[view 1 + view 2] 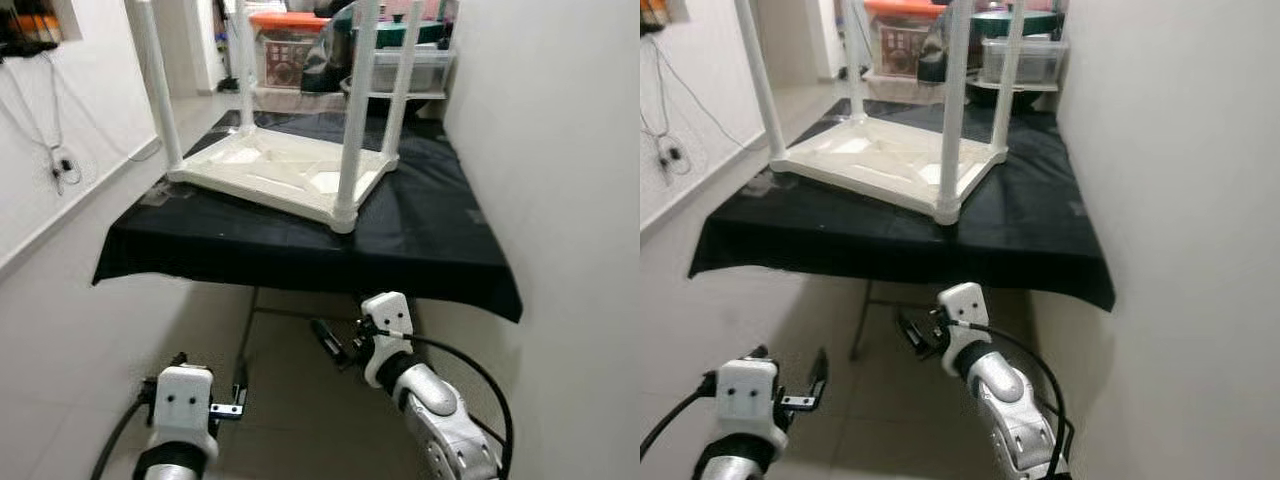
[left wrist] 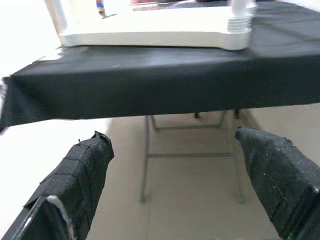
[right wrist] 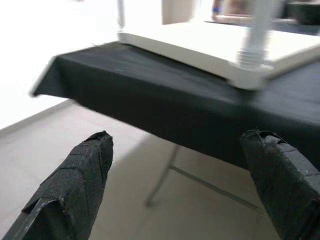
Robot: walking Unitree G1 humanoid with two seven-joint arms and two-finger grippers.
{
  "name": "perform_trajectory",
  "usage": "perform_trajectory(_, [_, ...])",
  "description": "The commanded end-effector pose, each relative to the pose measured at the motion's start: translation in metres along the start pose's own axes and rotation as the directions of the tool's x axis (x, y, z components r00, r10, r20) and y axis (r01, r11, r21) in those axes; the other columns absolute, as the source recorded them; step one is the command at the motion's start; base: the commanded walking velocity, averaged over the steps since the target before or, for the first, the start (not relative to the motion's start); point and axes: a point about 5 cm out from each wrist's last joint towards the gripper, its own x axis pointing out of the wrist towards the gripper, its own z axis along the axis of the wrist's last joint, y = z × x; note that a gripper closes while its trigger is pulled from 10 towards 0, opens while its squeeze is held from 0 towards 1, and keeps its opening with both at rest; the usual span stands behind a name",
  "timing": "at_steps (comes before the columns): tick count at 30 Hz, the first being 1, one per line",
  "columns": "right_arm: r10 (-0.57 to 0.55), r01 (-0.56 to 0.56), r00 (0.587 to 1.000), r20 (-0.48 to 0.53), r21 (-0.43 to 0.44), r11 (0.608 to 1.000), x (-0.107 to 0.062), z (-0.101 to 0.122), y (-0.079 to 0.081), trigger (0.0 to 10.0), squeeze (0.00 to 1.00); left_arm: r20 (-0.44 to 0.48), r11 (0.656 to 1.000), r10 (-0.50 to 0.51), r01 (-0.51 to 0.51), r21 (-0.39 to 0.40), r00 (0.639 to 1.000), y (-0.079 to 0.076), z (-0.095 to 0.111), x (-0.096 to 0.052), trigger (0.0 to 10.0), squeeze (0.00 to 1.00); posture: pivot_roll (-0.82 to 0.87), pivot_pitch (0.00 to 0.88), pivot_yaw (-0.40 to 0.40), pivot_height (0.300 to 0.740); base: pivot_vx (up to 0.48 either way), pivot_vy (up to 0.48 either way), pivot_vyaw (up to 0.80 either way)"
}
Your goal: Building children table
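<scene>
A white plastic children's table [image 1: 280, 172] lies upside down on a black-draped work table [image 1: 420, 235], its legs pointing up; the nearest leg [image 1: 356, 120] stands at the front right corner. Both arms are held in front of the front edge. My left gripper [image 1: 238, 392] is open and empty at lower left. My right gripper [image 1: 332, 342] is open and empty in front of the cloth's front edge. In the left wrist view the black fingers [image 2: 75, 185] frame the cloth edge [image 2: 150, 95], and in the right wrist view the fingers [image 3: 75, 185] frame the same cloth edge [image 3: 250, 75].
A white wall [image 1: 570, 180] runs close along the right. Another wall with hanging cables [image 1: 60, 165] lies to the left. Storage bins [image 1: 290, 45] and a shelf stand behind the work table. Metal folding legs [image 2: 147, 155] show under the cloth, on a tiled floor [image 1: 300, 400].
</scene>
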Motion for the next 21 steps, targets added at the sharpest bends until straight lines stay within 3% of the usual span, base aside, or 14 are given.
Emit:
perform_trajectory(1, [-0.006, 0.006, 1.0, -0.002, -0.004, 1.0, 0.0006, 0.0005, -0.0018, 10.0, 0.0, -0.002, 1.0, -0.004, 0.004, -0.001, 1.0, -0.0017, -0.0001, -0.0008, 10.0, 0.0, 0.02, 0.0, -0.028, 0.74, 0.247, 0.0, 0.0])
perform_trajectory(21, [0.002, -0.002, 1.0, 0.0, -0.006, 1.0, 0.0018, 0.0013, -0.0017, 10.0, 0.0, 0.003, 1.0, 0.0, 0.0, -0.006, 1.0, -0.0017, 0.0012, 0.0006, 10.0, 0.0, 0.02, 0.0, -0.035, 0.74, 0.247, 0.0, 0.0])
